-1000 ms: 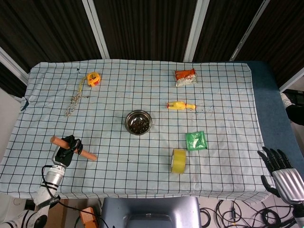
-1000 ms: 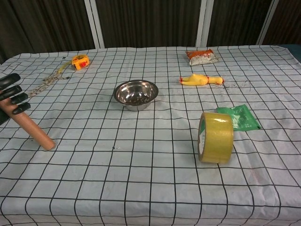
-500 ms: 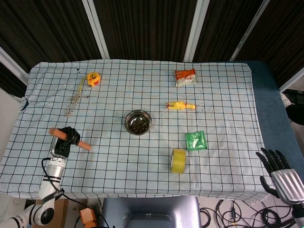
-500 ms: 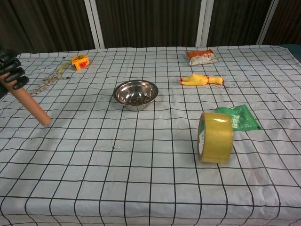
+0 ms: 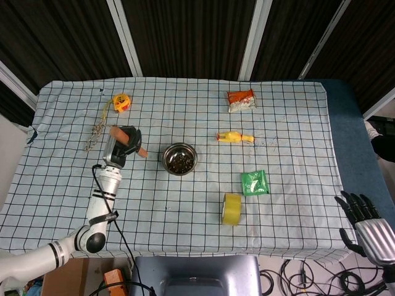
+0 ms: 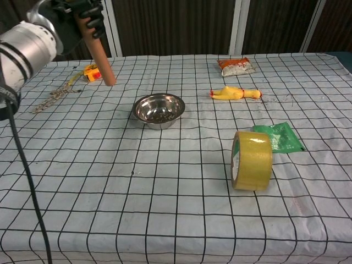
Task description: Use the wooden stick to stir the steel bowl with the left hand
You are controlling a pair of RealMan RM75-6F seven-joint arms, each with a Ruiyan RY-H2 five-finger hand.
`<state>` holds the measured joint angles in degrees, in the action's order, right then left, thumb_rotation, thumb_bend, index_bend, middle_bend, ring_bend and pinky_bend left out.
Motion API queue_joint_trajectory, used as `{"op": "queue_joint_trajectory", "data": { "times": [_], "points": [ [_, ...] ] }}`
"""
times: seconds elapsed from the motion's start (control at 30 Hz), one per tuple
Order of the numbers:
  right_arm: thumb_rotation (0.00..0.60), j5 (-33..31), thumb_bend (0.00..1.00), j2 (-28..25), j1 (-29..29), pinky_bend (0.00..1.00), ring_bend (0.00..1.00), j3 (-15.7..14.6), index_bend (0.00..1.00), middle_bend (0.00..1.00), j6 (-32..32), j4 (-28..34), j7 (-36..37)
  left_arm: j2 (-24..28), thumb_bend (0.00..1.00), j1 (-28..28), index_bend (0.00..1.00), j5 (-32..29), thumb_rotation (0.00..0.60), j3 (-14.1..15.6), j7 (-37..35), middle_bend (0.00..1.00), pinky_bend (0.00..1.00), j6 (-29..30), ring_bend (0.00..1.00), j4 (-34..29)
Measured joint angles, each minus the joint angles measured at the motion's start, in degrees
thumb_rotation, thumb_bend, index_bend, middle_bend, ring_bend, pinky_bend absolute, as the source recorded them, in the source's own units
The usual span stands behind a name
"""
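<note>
The left hand (image 5: 124,139) is clamped around the wooden stick (image 6: 99,48), holding it in the air to the left of the steel bowl (image 5: 179,158), its lower end tilted toward the bowl. The bowl sits near the middle of the checked tablecloth (image 5: 296,123) with dark bits scattered in its bottom. At the lower right corner of the head view, the right hand (image 5: 364,225) hangs off the table's edge, fingers apart, holding nothing.

The wooden stick (image 6: 99,53) was gripped by the left hand (image 6: 82,17) and held tilted above the checked cloth (image 6: 165,192), up and left of the steel bowl (image 6: 159,109). A yellow tape roll (image 6: 252,160) stood right of the bowl.
</note>
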<state>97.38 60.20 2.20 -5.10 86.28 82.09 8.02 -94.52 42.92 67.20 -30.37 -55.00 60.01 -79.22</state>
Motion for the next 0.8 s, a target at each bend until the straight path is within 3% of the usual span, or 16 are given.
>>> {"op": "queue_joint_trajectory", "data": {
  "times": [0.4,0.8],
  "points": [
    [0.600,-1.4,0.43,-1.1,-0.3,0.00,0.00,0.7,0.00,0.00,0.6,-1.4,4.0,-12.5,1.00,11.8,1.00,-4.9,0.600,-2.7,6.6,1.00,1.00,-5.2,1.00,14.2],
    [0.600,-2.6,0.43,-1.4,-0.3,0.00,0.00,1.1,0.00,0.00,0.2,-2.1,5.7,-20.7,0.99,16.0,1.00,-4.7,0.600,-1.8,2.3,1.00,1.00,-10.0,1.00,30.2]
  ]
}}
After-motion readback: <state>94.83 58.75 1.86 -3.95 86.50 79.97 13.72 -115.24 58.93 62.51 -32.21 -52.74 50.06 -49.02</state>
